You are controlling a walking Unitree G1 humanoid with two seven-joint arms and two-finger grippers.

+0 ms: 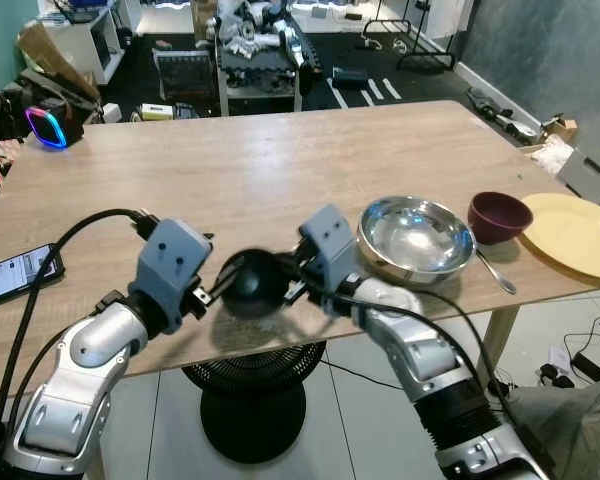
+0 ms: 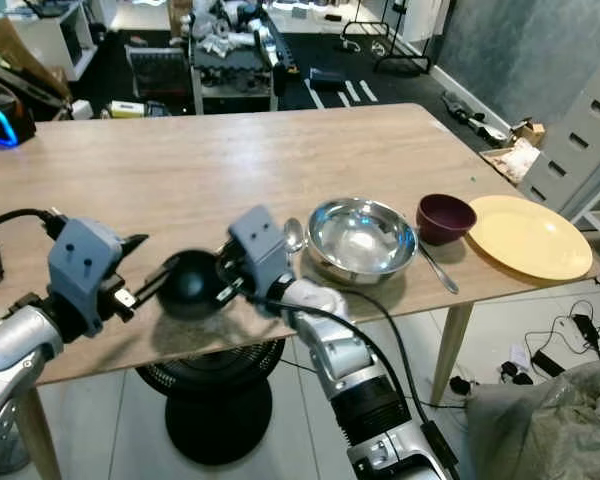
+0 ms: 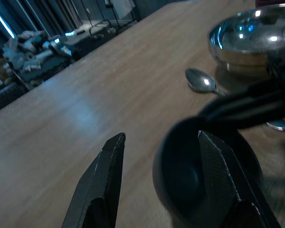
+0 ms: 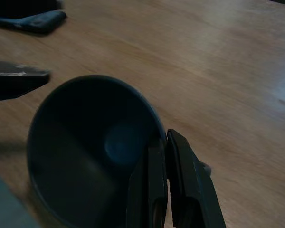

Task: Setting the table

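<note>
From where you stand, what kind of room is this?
Probably a lab or workshop staged as a dining area: a wooden table set with a yellow plate and steel bowl, but a cluttered equipment cart and loose cables on the floor.

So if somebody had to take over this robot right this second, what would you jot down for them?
Right gripper: shut on the rim of the black bowl, near the front edge of the table.
Left gripper: open, both fingers outside the same bowl; not clamped.
On the table to the right: steel bowl, a spoon beside it, maroon bowl, another spoon, yellow plate.
Done: dishes are out, bunched at the right end.
Left: place the black bowl and lay things out as settings.
</note>
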